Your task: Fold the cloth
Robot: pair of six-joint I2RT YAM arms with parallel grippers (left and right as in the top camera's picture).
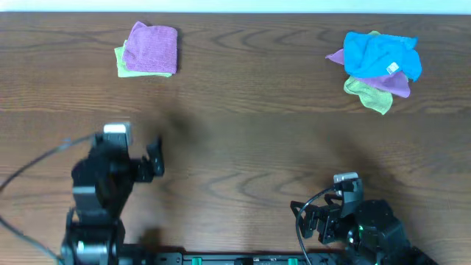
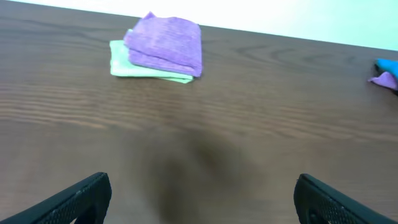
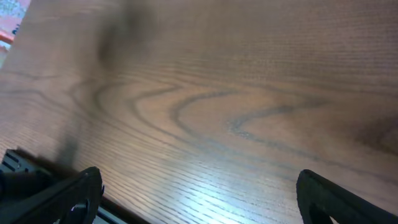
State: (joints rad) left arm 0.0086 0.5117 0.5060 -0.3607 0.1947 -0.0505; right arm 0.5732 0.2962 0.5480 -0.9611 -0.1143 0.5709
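Note:
The lilac-purple cloth (image 1: 152,47) lies folded into a small square at the far left of the table, on top of a folded light green cloth (image 1: 122,62). It also shows in the left wrist view (image 2: 168,45), ahead of the jaws. My left gripper (image 1: 140,151) is open and empty over bare wood, well short of the cloth; its fingertips frame the left wrist view (image 2: 202,199). My right gripper (image 1: 324,195) is open and empty near the front edge on the right, also seen in the right wrist view (image 3: 199,196).
A bunched pile sits at the far right: a bright blue cloth (image 1: 381,53) over a second purple cloth (image 1: 390,82) and a green cloth (image 1: 368,94). The wooden table (image 1: 250,140) runs between the two arms. The table's front edge is close under the right gripper.

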